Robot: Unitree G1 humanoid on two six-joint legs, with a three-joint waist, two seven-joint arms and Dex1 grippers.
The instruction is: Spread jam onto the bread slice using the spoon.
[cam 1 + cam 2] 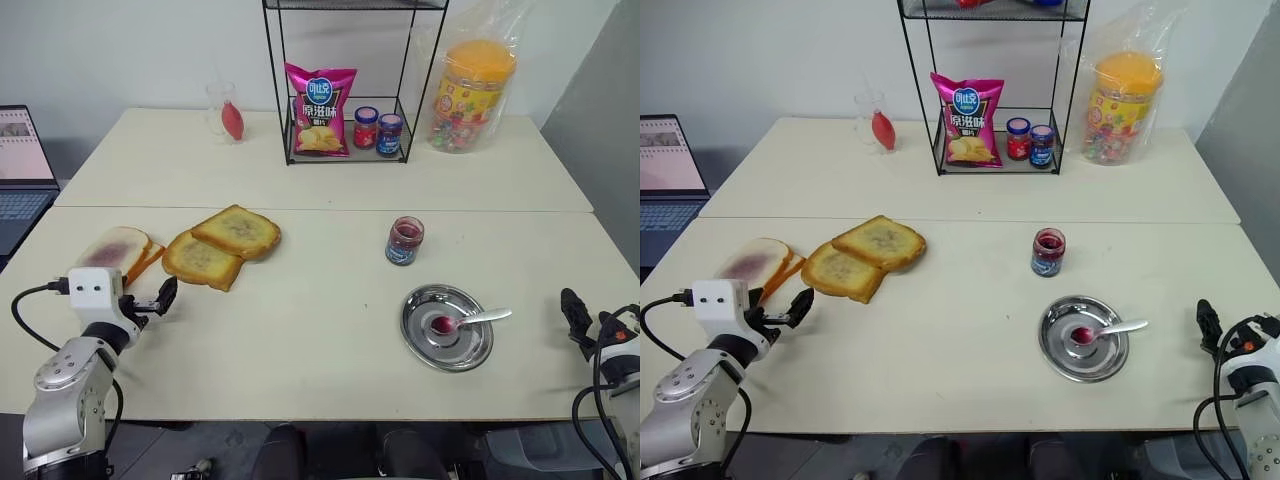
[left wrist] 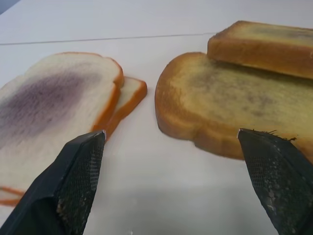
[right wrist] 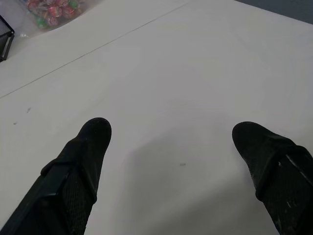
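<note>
At the lower left the left gripper [image 1: 160, 298] hovers with fingers spread wide, empty, just short of the pale slices [image 1: 112, 250]. At the lower right edge the right gripper [image 1: 575, 315] is likewise released over bare table [image 1: 300, 340]. Right of centre, the spoon [image 1: 470, 320] lies in the steel plate [image 1: 425, 345]. Beyond it stands the open jar of jam [image 1: 404, 241]. Left of centre, the bread slice [image 1: 203, 260] lies partly under another toasted slice [image 1: 238, 231].

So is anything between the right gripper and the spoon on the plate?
Nothing visible: bare table lies between the open right gripper and the spoon, whose handle sticks out over the steel plate rim toward that gripper.
</note>
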